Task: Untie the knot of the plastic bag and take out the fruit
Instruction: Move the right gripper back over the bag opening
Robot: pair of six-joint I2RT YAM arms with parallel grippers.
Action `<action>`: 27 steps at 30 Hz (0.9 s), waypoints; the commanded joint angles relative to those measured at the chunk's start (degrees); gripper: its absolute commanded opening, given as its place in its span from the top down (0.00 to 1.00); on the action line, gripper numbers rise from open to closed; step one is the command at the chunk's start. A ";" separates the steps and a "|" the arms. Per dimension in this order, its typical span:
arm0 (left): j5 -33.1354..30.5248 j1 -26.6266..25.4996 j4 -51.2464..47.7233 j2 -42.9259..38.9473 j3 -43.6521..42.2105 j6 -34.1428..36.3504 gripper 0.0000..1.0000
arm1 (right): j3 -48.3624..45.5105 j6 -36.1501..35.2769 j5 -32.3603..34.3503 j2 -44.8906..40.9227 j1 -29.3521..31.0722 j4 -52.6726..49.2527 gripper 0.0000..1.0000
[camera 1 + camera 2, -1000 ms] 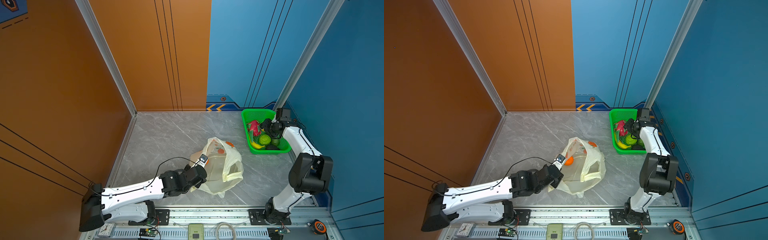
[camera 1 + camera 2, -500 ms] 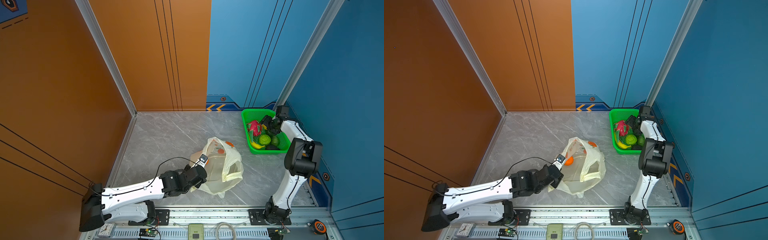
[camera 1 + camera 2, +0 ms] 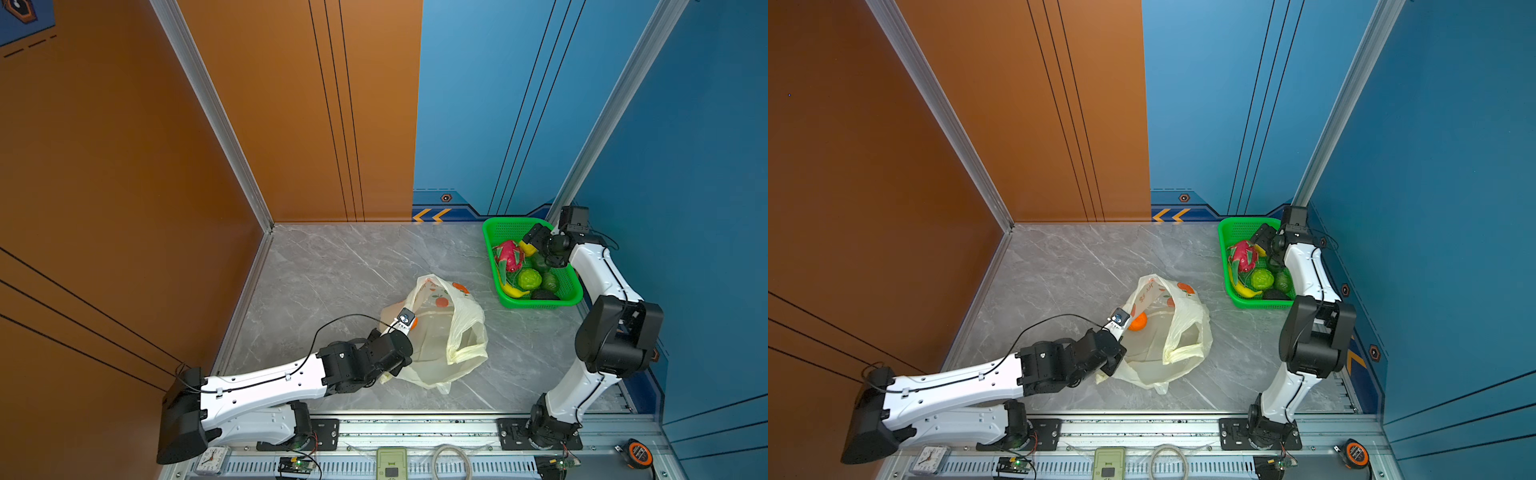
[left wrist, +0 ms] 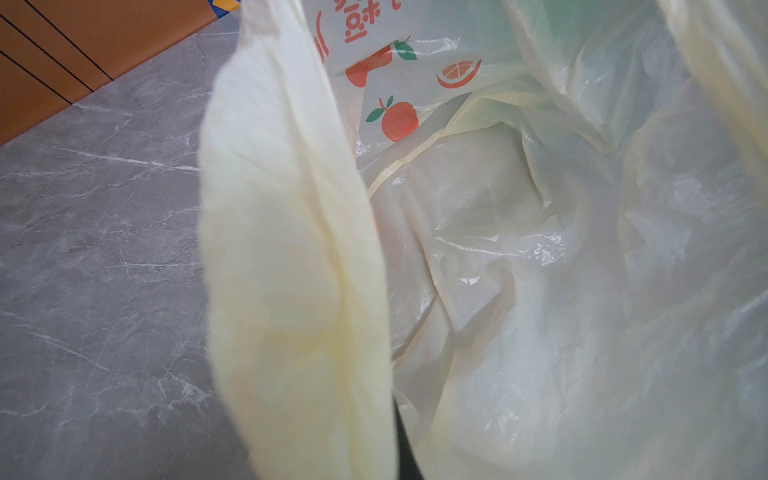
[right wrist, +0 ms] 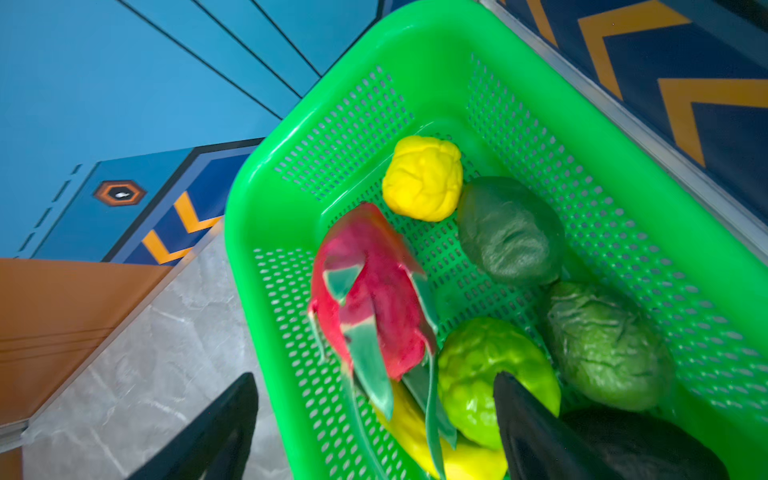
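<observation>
The plastic bag lies slumped on the grey marble worktop. Its mouth gapes and its handle loops hang loose and untied. One orange shows inside the bag, just under its raised rim.

The left gripper sits at that rim on the bag's left-arm side. It is closed, and the left wrist view shows a folded band of the bag rising from where it grips.

Well apart from the bag, farther back and toward the right arm, stands a green basket. It holds a dragon fruit, a lemon, two avocados, a bumpy light-green ball and a banana.

The right gripper hovers over the basket with its fingers spread wide and nothing clamped between them.
</observation>
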 commanded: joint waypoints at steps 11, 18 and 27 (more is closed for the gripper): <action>-1.02 -0.14 0.21 -2.89 0.64 2.87 1.00 | -7.92 2.23 -3.87 -25.07 19.19 -15.51 0.11; -0.69 0.03 0.47 -3.32 1.04 4.03 1.00 | -6.84 8.45 -0.32 -30.23 35.01 -18.31 0.11; -0.74 0.45 0.91 -4.75 0.73 4.21 1.00 | -7.45 14.87 7.21 -30.04 53.48 -16.60 0.12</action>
